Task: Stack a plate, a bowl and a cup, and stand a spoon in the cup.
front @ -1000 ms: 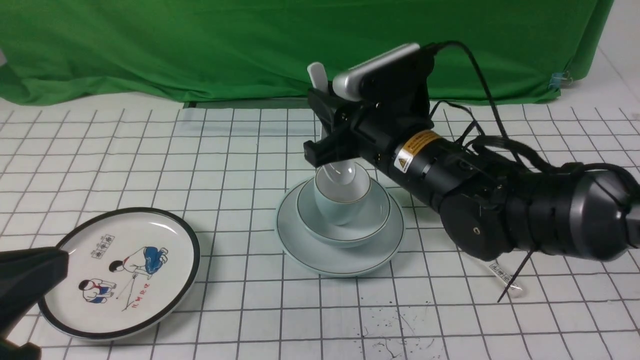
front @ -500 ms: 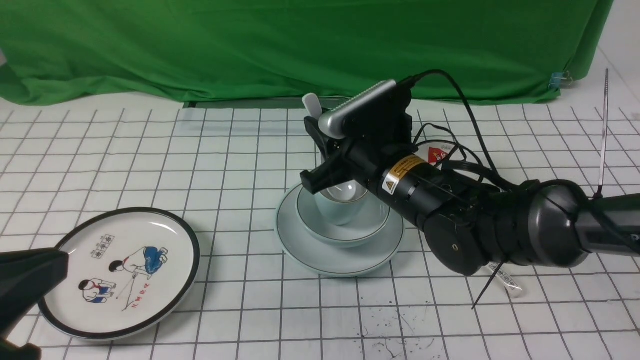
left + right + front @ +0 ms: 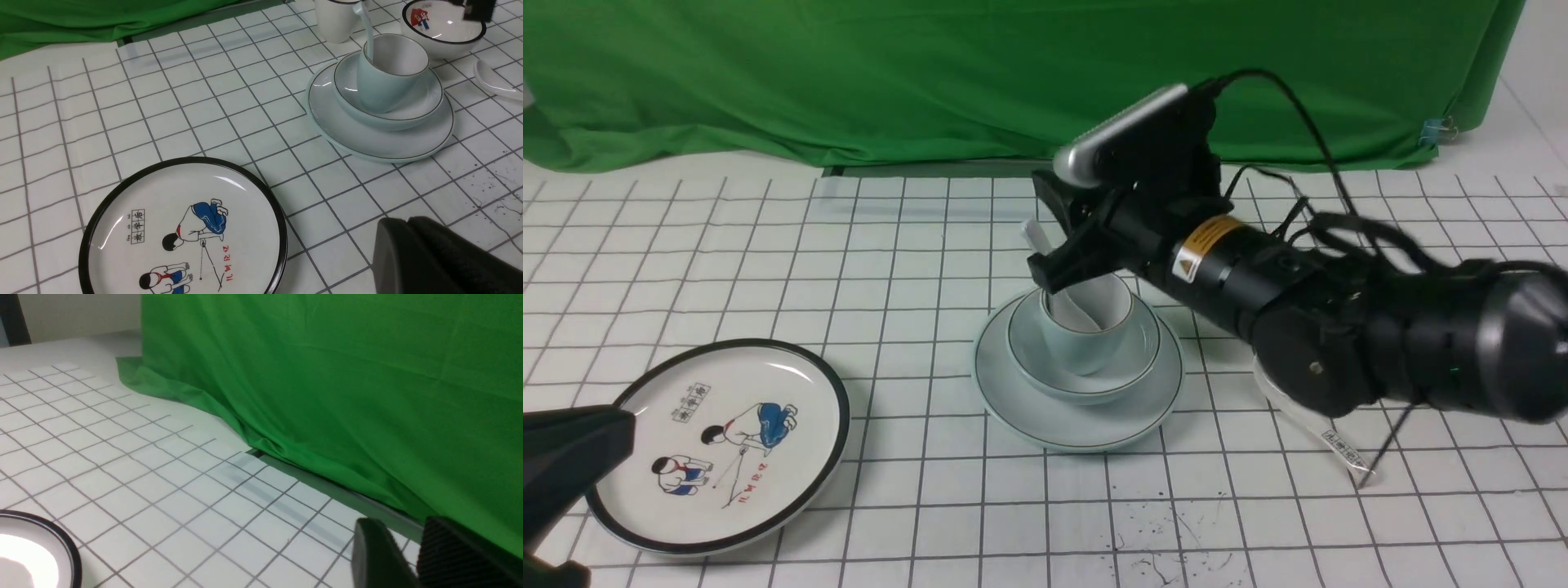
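The pale blue-green plate lies mid-table with the matching bowl on it and the squat cup inside the bowl. The plain white spoon stands in the cup, handle leaning up toward the left. The left wrist view gives the same stack: plate, bowl, cup, spoon. My right gripper hovers just above the cup, beside the handle, open, and its wrist view shows nothing between the fingers. My left gripper rests shut and empty at the near left.
A black-rimmed cartoon plate lies at the near left, just beyond the left gripper. A taller white cup, a small bowl with a red picture and a printed spoon sit behind or under the right arm. Green cloth backs the table.
The right gripper lowered the spoon into the cup, then let go of it and rose a little. The spoon now leans in the cup alone. The left arm stayed still.
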{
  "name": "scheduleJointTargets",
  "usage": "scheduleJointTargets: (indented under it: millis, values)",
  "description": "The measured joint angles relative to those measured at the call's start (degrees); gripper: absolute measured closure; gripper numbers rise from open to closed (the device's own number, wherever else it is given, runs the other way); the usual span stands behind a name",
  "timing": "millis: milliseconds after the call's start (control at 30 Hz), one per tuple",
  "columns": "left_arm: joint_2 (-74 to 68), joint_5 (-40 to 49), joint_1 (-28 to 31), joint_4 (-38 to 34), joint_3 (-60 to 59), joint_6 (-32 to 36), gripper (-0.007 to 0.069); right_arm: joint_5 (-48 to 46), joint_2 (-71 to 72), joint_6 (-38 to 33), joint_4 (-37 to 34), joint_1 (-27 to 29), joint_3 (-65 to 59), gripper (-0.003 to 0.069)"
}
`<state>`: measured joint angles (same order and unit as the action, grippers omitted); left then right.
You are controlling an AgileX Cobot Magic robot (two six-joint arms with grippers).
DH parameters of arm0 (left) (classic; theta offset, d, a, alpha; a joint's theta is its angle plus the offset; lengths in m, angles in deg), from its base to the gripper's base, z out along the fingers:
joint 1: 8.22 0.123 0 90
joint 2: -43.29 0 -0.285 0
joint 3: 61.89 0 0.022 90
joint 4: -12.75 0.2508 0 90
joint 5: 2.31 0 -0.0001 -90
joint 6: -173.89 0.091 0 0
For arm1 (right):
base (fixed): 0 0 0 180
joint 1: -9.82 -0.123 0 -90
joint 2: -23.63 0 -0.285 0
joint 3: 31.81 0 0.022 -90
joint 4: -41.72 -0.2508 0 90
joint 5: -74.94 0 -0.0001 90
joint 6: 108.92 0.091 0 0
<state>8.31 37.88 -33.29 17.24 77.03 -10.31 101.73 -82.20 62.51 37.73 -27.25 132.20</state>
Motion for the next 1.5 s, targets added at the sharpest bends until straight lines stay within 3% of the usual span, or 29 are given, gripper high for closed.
scheduleJointTargets:
  millis: [167,300,500,967,1233,1333,1500]
  values:
    - [0.0,0.0,0.0,0.0,0.0,0.0,0.0661,-16.5,11.6,-0.7,0.0,0.0,0.0,0.0637]
    - [0.0,0.0,0.0,0.0,0.0,0.0,0.0661,-28.3,23.1,-1.5,0.0,0.0,-0.1,0.0648]
    - [0.0,0.0,0.0,0.0,0.0,0.0,0.0661,-35.4,36.9,-1.4,0.0,0.0,-6.4,0.0648]
    - [0.0,0.0,0.0,0.0,0.0,0.0,0.0656,-40.0,55.1,-1.0,1.1,0.0,-13.9,0.0648]
    - [0.0,0.0,0.0,0.0,0.0,0.0,0.0656,-48.6,63.0,-0.3,1.5,0.0,-14.4,0.0649]
    - [0.0,0.0,0.0,0.0,0.0,0.0,0.0656,-46.9,65.3,-0.3,1.5,0.0,-16.5,0.0649]
    - [0.0,0.0,0.0,0.0,0.0,0.0,0.0656,-35.8,73.0,-0.3,2.7,1.9,-28.5,0.0649]
